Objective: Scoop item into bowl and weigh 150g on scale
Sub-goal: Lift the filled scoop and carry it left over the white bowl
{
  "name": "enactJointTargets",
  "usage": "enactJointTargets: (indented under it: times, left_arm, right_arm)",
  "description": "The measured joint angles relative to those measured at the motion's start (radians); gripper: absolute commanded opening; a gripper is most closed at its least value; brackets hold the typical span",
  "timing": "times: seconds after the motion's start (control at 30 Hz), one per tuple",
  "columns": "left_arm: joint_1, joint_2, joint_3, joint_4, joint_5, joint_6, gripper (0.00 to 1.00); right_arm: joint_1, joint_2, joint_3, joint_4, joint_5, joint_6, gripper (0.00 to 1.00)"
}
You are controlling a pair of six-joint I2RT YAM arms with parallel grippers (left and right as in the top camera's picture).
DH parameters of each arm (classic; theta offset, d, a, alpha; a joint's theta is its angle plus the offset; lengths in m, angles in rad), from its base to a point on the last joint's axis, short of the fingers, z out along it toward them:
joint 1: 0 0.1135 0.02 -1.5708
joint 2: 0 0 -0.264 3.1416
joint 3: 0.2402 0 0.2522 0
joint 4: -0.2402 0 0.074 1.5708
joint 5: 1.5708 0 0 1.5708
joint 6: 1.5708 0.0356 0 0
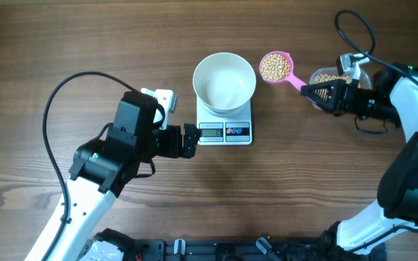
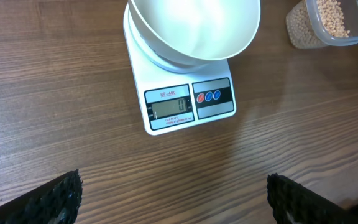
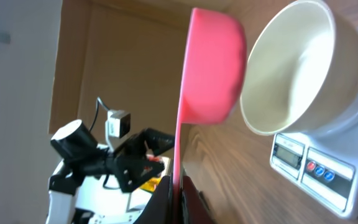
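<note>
So the biggest thing here is the brown wood-grain table (image 1: 85,43), everything sits on it. The left tool (image 1: 193,141) is spread wide open with nothing in it, parked just beside the display edge of the scale and not touching it; in the left wrist view its black fingertips (image 2: 61,199) show only in the bottom corners. The right tool (image 1: 305,90) is clenched on the handle of the scoop, over on the right side of the table.

The round deep white bowl (image 1: 225,82) sits on top of the small flat white square scale (image 1: 224,133), and the scale's grey display reads 0 in the left wrist view. The clear rounded plastic tub (image 2: 328,25) is on the table to the right of the bowl, partly hidden under the right arm from overhead, with beans inside. The small pink plastic scoop (image 1: 290,78) is held in the air just beside the bowl's right rim, between bowl and tub. The small round tan beans (image 1: 275,67) fill that scoop, the rest are in the tub
</note>
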Motion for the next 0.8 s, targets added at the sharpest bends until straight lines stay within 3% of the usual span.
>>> enactJointTargets:
  times: [0.2,0.3,0.5,0.63,0.8]
  left_arm:
    - [0.000,0.000,0.000,0.001,0.000,0.000,1.00]
    - [0.000,0.000,0.000,0.001,0.000,0.000,1.00]
    - [0.000,0.000,0.000,0.001,0.000,0.000,1.00]
    - [0.000,0.000,0.000,0.001,0.000,0.000,1.00]
    - [0.000,0.000,0.000,0.001,0.000,0.000,1.00]
  right_arm:
    - [0.037,0.000,0.003,0.232,0.013,0.298,0.05]
    - [0.088,-0.006,0.004,0.393,0.083,0.511,0.04]
    - [0.174,-0.078,0.004,0.607,0.214,0.765,0.05]
    - [0.209,-0.142,0.004,0.676,0.319,0.855,0.05]
    - [0.249,-0.174,0.004,0.682,0.465,0.868,0.05]
